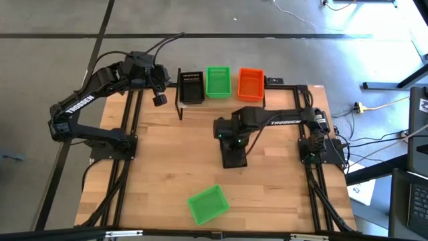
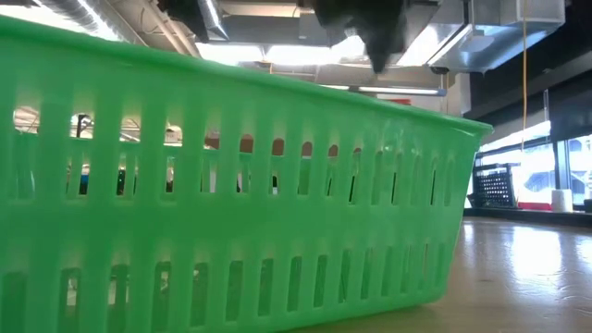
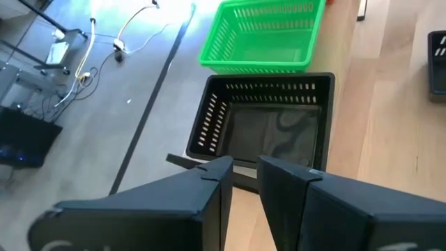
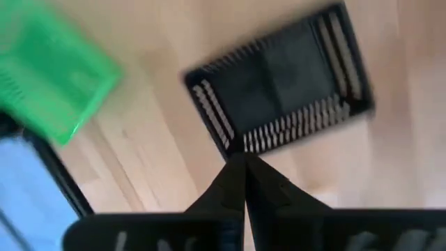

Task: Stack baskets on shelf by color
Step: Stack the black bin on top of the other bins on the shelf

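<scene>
Three baskets stand side by side on the shelf at the far edge: black, green and orange. My left gripper hangs open just left of and above the black one, nothing between its fingers. Another black basket rests bottom down on the tabletop in the middle. My right gripper points down above it, shut and empty. A second green basket sits near the front edge and fills the low view.
Black frame rails run along the table's left side and others along its right. Bare wood lies between the shelf and the middle black basket. Cables and floor lie beyond the far edge.
</scene>
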